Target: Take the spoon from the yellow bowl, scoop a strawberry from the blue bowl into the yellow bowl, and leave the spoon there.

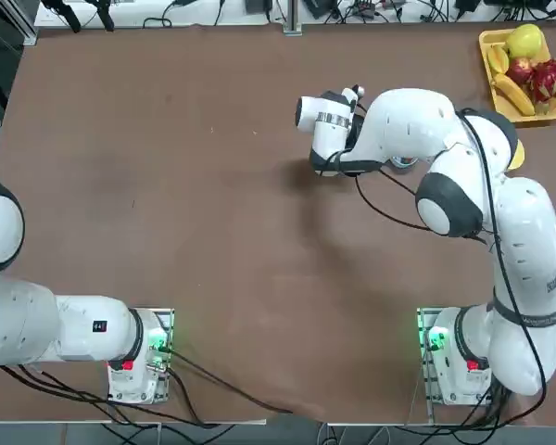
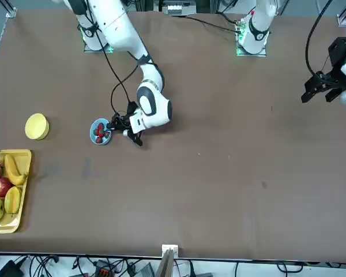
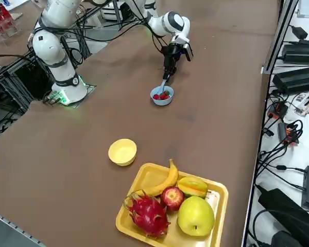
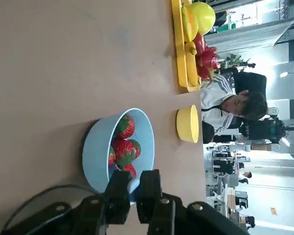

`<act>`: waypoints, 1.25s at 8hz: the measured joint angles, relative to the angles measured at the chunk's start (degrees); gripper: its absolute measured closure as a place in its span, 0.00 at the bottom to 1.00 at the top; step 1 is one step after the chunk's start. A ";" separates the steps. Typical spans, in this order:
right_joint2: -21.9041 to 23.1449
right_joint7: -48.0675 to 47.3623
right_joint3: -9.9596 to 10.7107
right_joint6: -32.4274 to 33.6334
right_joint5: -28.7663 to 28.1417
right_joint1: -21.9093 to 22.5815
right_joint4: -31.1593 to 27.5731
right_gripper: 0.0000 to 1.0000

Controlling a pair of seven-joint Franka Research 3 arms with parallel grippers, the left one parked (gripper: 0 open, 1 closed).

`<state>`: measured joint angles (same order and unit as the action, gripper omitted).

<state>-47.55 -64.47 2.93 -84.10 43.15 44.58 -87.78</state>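
The right gripper's jaws (image 4: pixel 135 182) are clenched on the pale bluish-white plastic spoon (image 3: pixel 162 86), its lower end in the round light-blue bowl (image 4: pixel 95 152) of red strawberries (image 4: pixel 124 151) just beneath them. Farther off, the round yellow bowl (image 4: pixel 187 124) rests on the brown counter (image 3: pixel 67 164).

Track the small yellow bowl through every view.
Top: mostly hidden, an edge of the yellow bowl shows behind the right arm.
Front: left side, above the fruit tray.
Right side: left of centre, above the tray.
Right wrist: between the blue bowl and tray.
Shared landmark: the fruit tray.
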 joint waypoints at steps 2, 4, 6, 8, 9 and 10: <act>-0.12 0.00 0.00 0.10 0.67 0.07 0.01 0.88; -0.96 0.00 -0.05 1.47 2.58 0.22 0.05 0.88; -1.61 0.00 -0.12 1.89 3.48 0.82 0.18 0.88; -1.81 0.00 -0.11 2.08 3.84 1.17 0.18 0.88; -1.90 0.00 -0.11 2.32 4.14 1.38 0.18 0.88; -2.02 0.00 -0.11 2.80 4.56 1.65 0.18 0.88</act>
<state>-49.57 -64.46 2.82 -81.30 47.71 46.23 -87.61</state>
